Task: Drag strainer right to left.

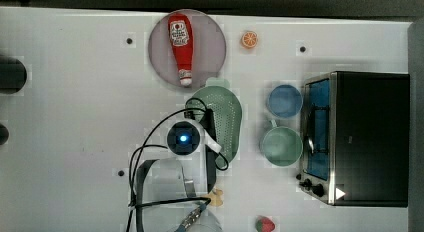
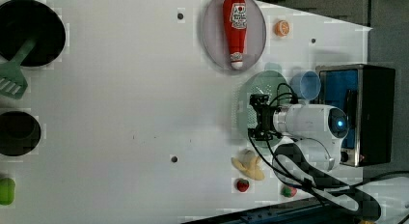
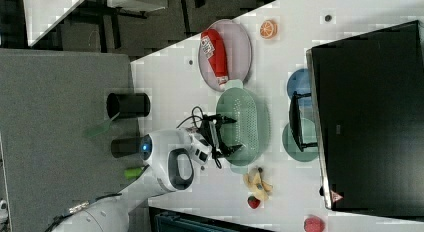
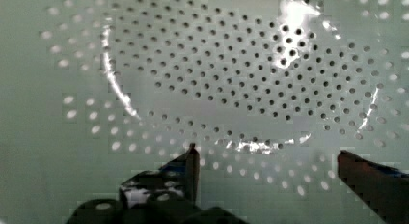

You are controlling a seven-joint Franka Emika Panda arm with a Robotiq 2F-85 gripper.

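Note:
The strainer [image 1: 229, 114] is a pale-green oval colander dotted with holes, lying mid-table just below the plate in the top view. In the right view my gripper [image 3: 231, 134] hangs over the strainer [image 3: 250, 117], open, both fingers around the middle of its length. The left view shows the gripper [image 2: 254, 117] above the strainer [image 2: 270, 84] with the fingers spread wide. In the wrist view the perforated bowl of the strainer [image 4: 231, 64] lies close below, and the gripper [image 4: 267, 154] holds nothing between its two dark fingertips.
A ketchup bottle [image 1: 181, 47] lies on a grey plate [image 1: 212, 44] beside the strainer. A blue bowl [image 1: 284, 100], a green mug [image 1: 281, 146] and a toaster oven [image 1: 365, 137] stand on the top view's right. A banana [image 2: 248, 163] and a strawberry [image 1: 265, 224] lie near the arm's base.

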